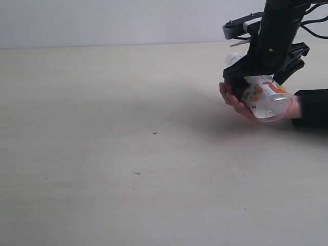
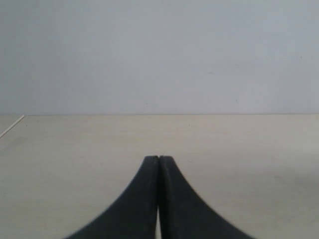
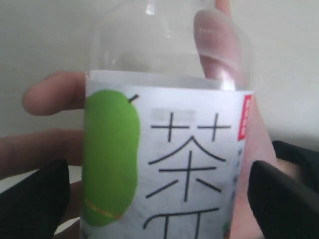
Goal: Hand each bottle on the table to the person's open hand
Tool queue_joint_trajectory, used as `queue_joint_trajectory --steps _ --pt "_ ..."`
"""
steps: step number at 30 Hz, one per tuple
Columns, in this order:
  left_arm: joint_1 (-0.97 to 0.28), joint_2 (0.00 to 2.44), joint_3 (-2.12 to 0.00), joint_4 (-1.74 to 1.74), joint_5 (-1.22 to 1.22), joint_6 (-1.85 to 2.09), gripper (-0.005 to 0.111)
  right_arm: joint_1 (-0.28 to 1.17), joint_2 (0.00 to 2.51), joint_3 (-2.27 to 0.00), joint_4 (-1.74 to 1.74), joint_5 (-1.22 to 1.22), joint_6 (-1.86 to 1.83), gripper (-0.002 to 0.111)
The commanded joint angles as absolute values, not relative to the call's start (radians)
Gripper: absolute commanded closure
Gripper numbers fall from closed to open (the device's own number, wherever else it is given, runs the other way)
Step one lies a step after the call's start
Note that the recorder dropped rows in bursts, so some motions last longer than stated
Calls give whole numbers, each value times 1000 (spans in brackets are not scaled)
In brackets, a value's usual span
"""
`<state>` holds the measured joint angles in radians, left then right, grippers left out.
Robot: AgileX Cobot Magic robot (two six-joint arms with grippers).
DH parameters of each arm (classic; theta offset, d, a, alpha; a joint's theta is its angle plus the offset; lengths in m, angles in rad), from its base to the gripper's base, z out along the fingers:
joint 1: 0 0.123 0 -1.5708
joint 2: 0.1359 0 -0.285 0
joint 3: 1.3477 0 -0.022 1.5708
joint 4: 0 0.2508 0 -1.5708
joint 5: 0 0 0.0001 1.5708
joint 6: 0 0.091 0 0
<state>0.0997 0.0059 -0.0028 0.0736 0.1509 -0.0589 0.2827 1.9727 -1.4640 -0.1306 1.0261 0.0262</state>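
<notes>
One bottle, clear with a white label bearing a green apple, lies tilted in the person's open hand at the right of the table. My right gripper straddles it from above. In the right wrist view the bottle fills the space between the black fingers, with a narrow gap on each side, and the person's open hand curls behind it. The right gripper is open. My left gripper is shut on nothing, high over the table. No other bottle shows.
The person's black sleeve rests at the table's right edge. A pale wall runs behind the table's far edge. A few tiny dark specks mark the tabletop.
</notes>
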Motion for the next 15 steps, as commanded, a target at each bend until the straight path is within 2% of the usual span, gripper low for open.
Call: queue_joint_trajectory --steps 1,9,11,13,14,15 --pt "96 0 0 76 147 -60 105 280 1950 -1462 -143 1017 0 14" --pt "96 0 0 76 147 -60 105 280 1758 -1462 -143 898 -12 16" --pt "96 0 0 76 147 -60 105 280 1701 -1462 -128 880 -37 22" --pt "96 0 0 76 147 -60 105 280 1631 -1451 -83 838 -49 43" --pt "96 0 0 76 147 -60 105 280 1581 -1425 -40 776 -59 65" --pt "96 0 0 76 147 -60 105 280 1549 -1403 -19 738 -59 77"
